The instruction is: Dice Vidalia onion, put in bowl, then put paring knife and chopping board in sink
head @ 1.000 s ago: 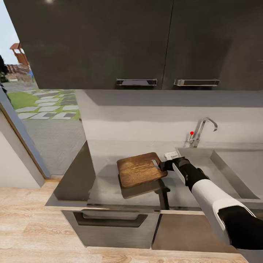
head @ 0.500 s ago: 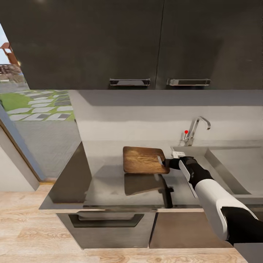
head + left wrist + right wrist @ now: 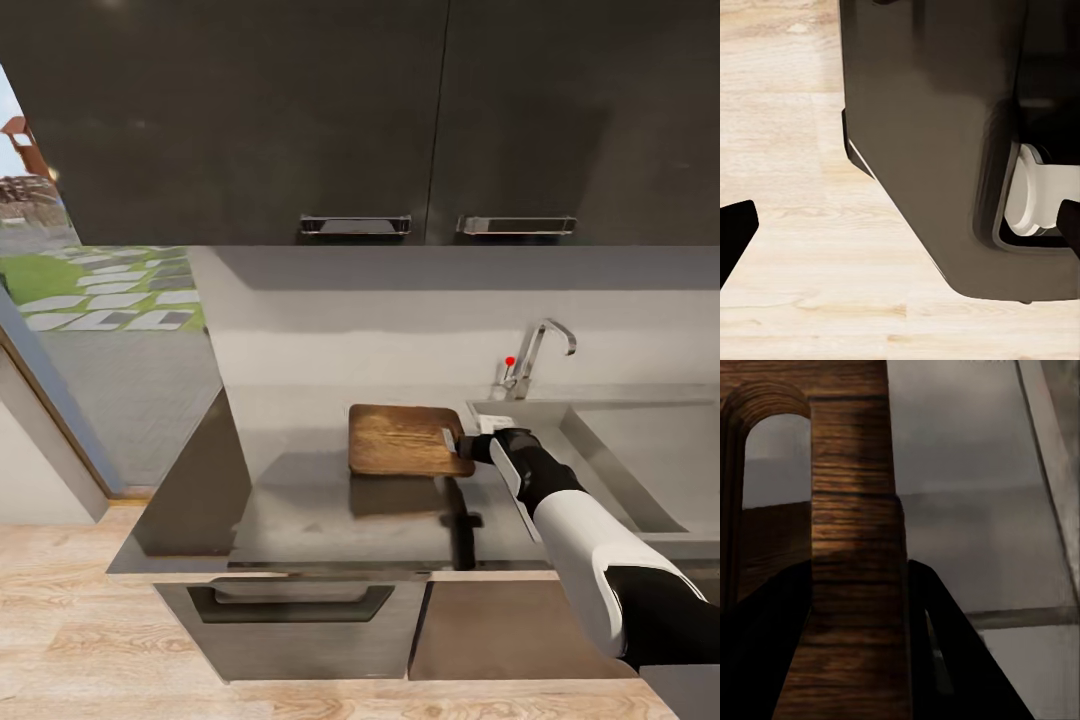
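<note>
Closest in, the left wrist view looks down on pale wooden floor [image 3: 787, 225] and the dark rounded body of the robot's base [image 3: 937, 135]; the left gripper [image 3: 900, 225] has its two dark fingertips [image 3: 735, 229] at opposite edges of the picture, spread wide with nothing between them.

In the right wrist view the right gripper [image 3: 859, 607] is pinched on the strip of wood at the chopping board's [image 3: 855, 510] handle end, one dark finger [image 3: 952, 645] on each side of it, with the arched handle slot just beside. Beyond the board lies grey surface.

From the head view, the white and black right arm [image 3: 590, 560] reaches forward over the countertop [image 3: 330, 510] to the right gripper [image 3: 478, 446], which grips the chopping board [image 3: 405, 440] by its right edge, at the handle hole. The board is held level above the countertop, its dark shadow lying on the glossy surface below and in front of it. Its right end is just beside the left rim of the sink [image 3: 640, 450].

Further back, the chrome tap [image 3: 540, 350] with its red knob [image 3: 510, 361] stands at the sink's rear left corner. Above the grey wall hang dark upper cabinets [image 3: 300, 110] with two metal handles [image 3: 355, 224]. At far left an opening shows grass and paving outside [image 3: 90, 290]
</note>
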Robot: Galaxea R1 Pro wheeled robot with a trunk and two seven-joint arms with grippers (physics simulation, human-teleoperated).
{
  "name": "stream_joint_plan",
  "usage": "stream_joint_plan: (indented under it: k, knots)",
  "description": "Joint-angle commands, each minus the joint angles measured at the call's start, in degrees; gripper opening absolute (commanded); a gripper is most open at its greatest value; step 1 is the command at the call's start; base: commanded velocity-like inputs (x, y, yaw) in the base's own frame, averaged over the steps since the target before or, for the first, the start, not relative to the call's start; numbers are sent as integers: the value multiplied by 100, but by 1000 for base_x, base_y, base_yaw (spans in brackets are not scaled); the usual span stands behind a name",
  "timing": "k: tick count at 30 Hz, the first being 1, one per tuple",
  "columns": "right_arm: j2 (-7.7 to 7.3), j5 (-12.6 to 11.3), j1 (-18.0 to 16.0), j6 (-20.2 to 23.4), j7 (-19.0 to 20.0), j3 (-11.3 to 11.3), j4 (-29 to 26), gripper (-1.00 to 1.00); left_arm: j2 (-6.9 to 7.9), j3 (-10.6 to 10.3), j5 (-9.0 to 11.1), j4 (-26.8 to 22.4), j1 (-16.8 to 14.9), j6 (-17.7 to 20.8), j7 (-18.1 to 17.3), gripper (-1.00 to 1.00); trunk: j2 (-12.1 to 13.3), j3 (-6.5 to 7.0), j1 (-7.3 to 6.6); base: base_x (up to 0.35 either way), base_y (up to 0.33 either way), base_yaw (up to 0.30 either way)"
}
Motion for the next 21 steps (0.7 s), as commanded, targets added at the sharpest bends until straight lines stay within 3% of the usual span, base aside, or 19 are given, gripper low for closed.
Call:
stream_joint_plan:
  k: [1, 5, 14, 21]
  knots:
    - [3, -78, -3, 29, -39, -17, -8, -100, -1, -1, 7, -6, 0, -10, 0, 100, -11, -11, 3, 0, 0, 0]
    - [3, -75, -3, 29, -233, -17, -13, -100, 1, -1, 7, -6, 0, -10, 0, 100, -11, -11, 3, 0, 0, 0]
    - [3, -74, -2, 29, -265, -18, -16, -100, -1, -3, 7, -6, 0, -8, 0, 100, -11, -11, 3, -4, 0, 0]
    - [3, -74, -3, 34, -266, -18, -15, -100, -3, -2, 7, -6, 0, -10, 0, 100, -11, -11, 3, -179, -32, 0]
